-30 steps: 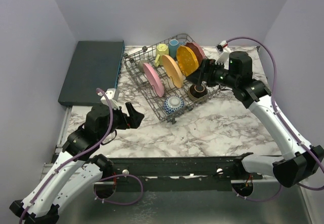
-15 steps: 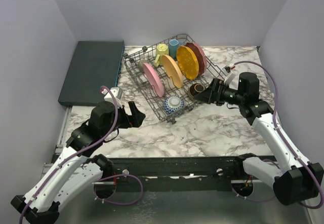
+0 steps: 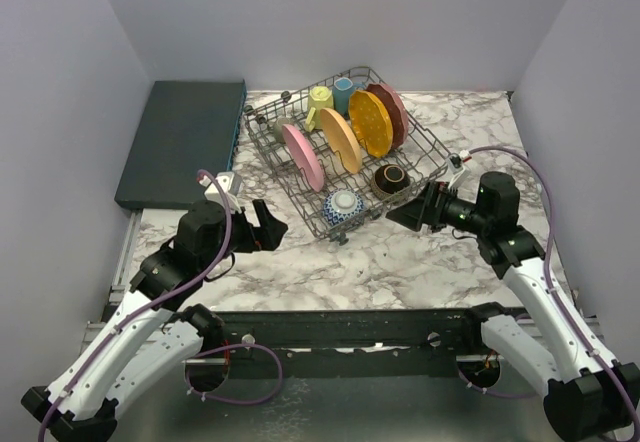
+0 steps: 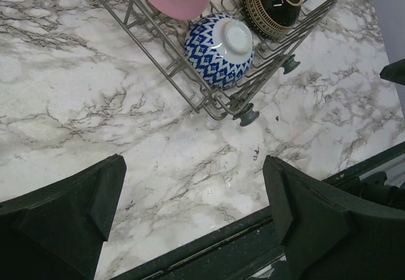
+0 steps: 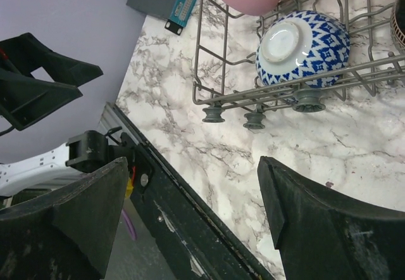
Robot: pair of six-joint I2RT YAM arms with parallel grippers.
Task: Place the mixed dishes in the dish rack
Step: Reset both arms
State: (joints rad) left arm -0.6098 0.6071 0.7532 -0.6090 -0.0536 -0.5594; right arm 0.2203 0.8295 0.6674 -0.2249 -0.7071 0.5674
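The dish rack (image 3: pixel 432 148), a grey wire basket, stands at the back middle of the marble table. In it stand a pink plate (image 3: pixel 302 155), a tan plate (image 3: pixel 341 139), an orange plate (image 3: pixel 370 121) and a dark red plate (image 3: pixel 392 112). Yellow (image 3: pixel 320 96), blue (image 3: pixel 343 90) and olive-grey (image 3: pixel 284 125) mugs sit at its far end. A blue bowl (image 3: pixel 343 204) (image 4: pixel 220 50) (image 5: pixel 304 47) and a brown bowl (image 3: pixel 391 179) (image 4: pixel 273 0) sit upside down at its near end. My left gripper (image 3: pixel 268 227) (image 4: pixel 193 204) hangs open left of the rack's near corner. My right gripper (image 3: pixel 405 212) (image 5: pixel 193 216) is open and empty, just right of that corner.
A flat dark teal slab (image 3: pixel 183 140) lies at the back left, close to the rack. A black rail (image 3: pixel 350 327) runs along the table's near edge. Walls close in on the left, back and right. The rack's round feet (image 4: pixel 245 114) rest on the marble.
My right gripper has drawn back from the brown bowl in the rack, toward the near right and lower. The bowl stays in the rack. The left arm has barely shifted.
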